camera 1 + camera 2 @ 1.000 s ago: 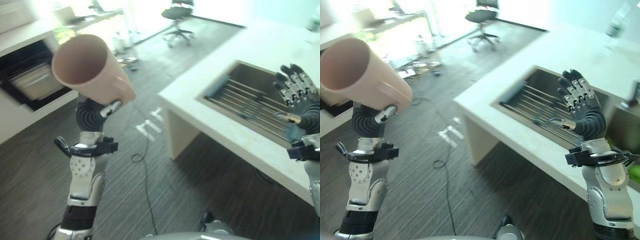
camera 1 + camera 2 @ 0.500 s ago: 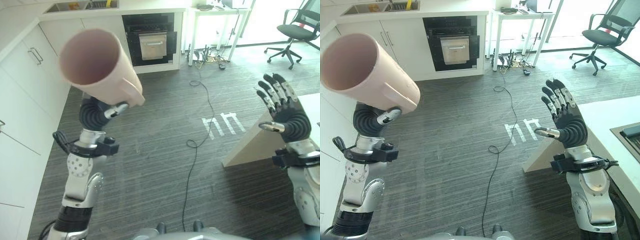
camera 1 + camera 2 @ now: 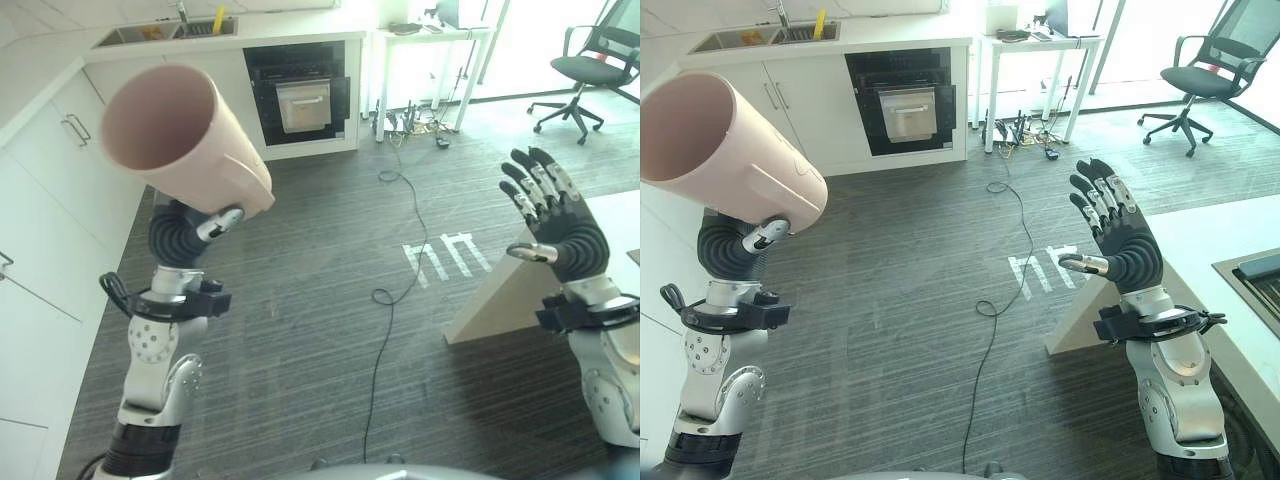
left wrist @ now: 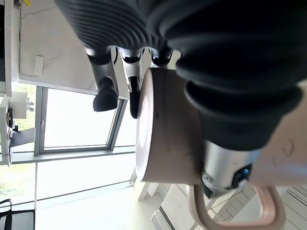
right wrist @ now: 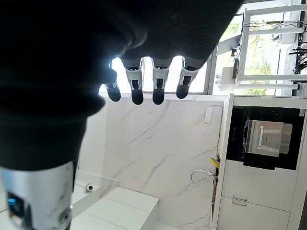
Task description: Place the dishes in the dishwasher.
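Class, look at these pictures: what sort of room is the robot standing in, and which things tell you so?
Most likely a kitchen beside an office area: a built-in oven under a white counter with a sink, and an office chair by bright windows.

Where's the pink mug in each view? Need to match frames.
Left eye view: pink mug upper left, held in the left hand.
Right eye view: mug far left, upper.
Left wrist view: centre, fingers curled round it.
Right wrist view: not in it.
Shared landmark: black oven.
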